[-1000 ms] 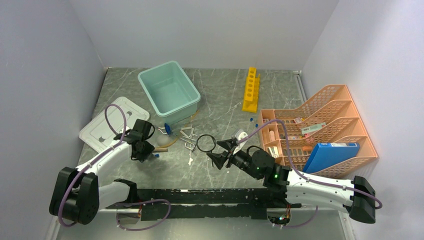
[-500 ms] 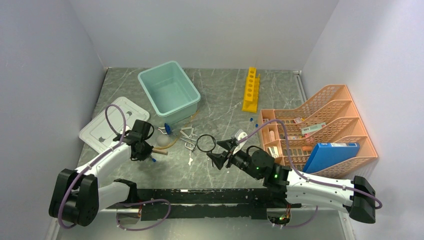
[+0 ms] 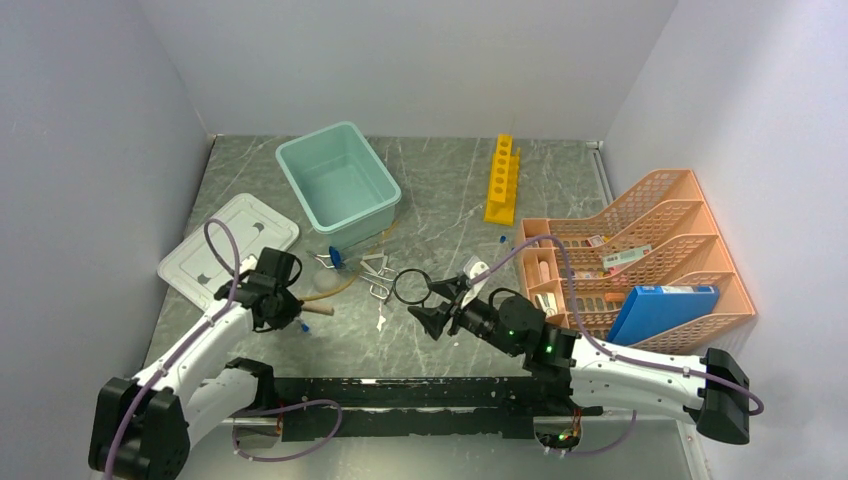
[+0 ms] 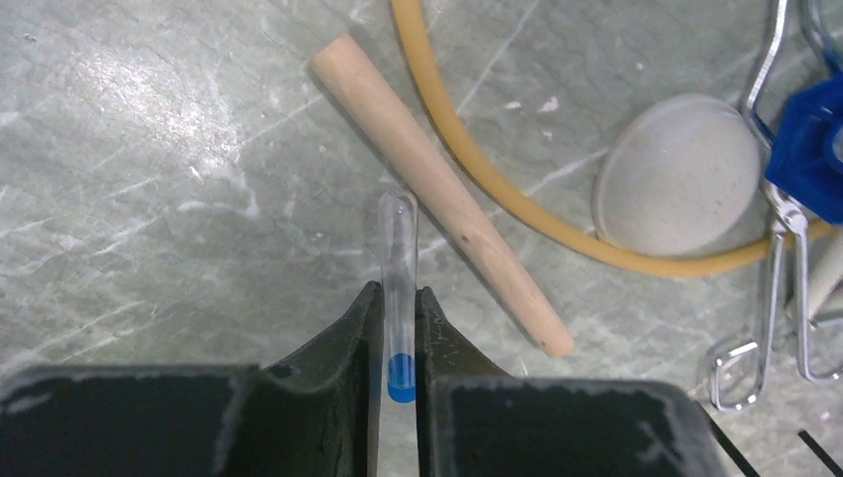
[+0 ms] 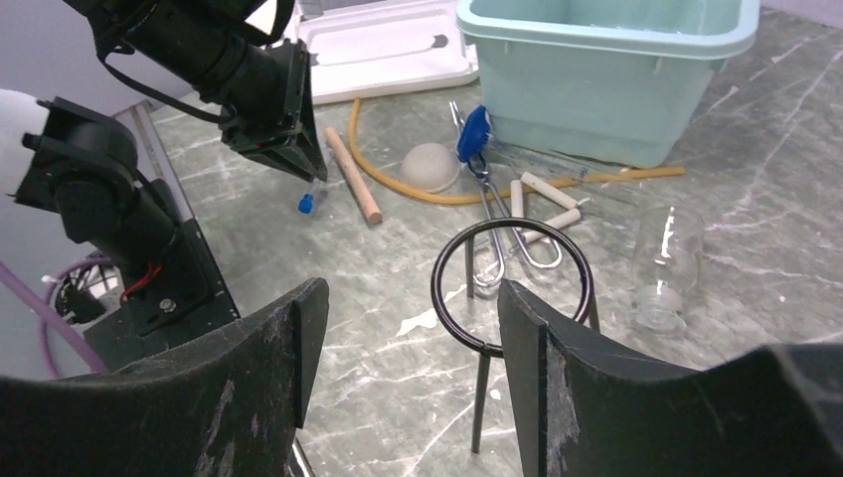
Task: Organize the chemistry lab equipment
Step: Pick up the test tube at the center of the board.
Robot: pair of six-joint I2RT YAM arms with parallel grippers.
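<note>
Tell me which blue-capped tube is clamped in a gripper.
The tube pinched in the left gripper, beside the wooden stick. The other blue-capped tube lies free by the orange organiser.

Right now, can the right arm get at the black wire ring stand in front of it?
Probably yes: the right gripper is open and points straight at the black wire ring stand, with nothing standing between them.
</note>
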